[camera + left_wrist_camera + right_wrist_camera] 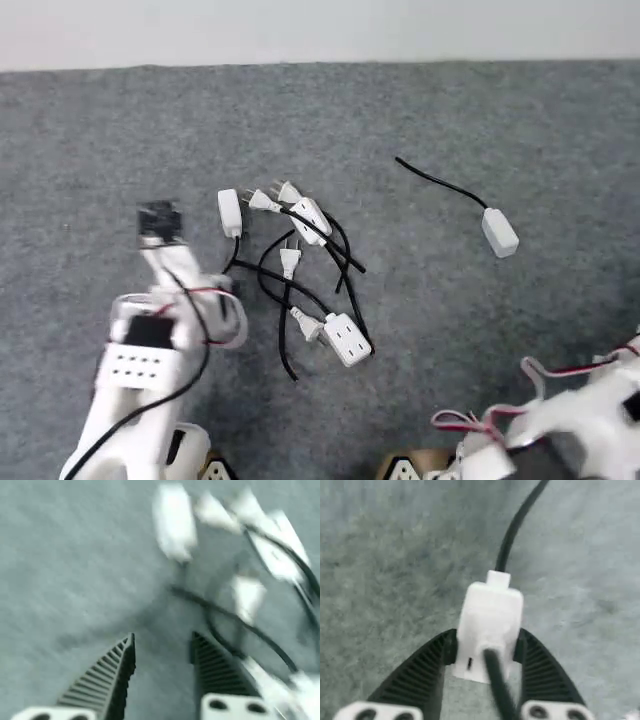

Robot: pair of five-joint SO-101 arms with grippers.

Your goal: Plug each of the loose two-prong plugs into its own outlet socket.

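White sockets and two-prong plugs on black cords lie tangled mid-table: a socket (230, 212), two plugs (262, 200) (287, 190), a second socket (310, 215), a plug (290, 258), another plug (305, 322) beside a third socket (346, 340). A lone socket (498, 232) lies at the right. My left gripper (157, 220) (162, 645) hovers open left of the tangle, facing the nearest socket (172, 522). My right gripper (486, 642) has a white socket (487, 625) between its fingers, touching both, its cord (515, 530) running away over the carpet.
Grey carpet (480, 110) covers the table up to a pale wall at the back. The right arm's body (570, 430) sits at the bottom right corner. Loops of black cord (340, 250) spread around the tangle.
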